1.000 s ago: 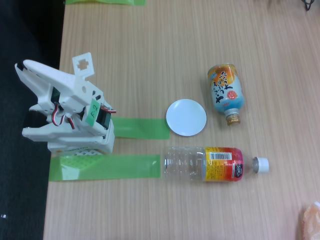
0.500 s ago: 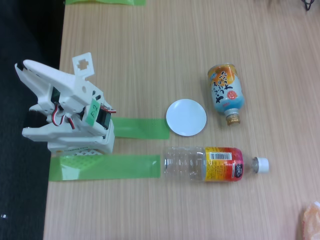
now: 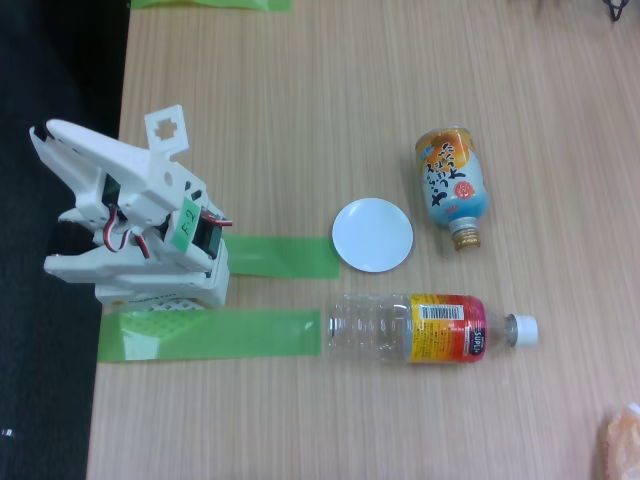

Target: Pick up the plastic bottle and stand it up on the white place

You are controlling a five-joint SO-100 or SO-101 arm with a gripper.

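A: Two bottles lie near the white plate (image 3: 372, 234); which one do we want?

B: The long clear bottle (image 3: 420, 327), on its side just below the plate in the fixed view, cap pointing right. The squat bottle (image 3: 454, 183) sits to the plate's right.

A: And the arm (image 3: 135, 225)?

B: Folded up, well left of the plate. Its gripper's fingers I cannot make out, so apart or together I cannot tell.

A: Best approach?

B: Probably grip across the labelled middle, tilt upright, then lower squarely onto the plate
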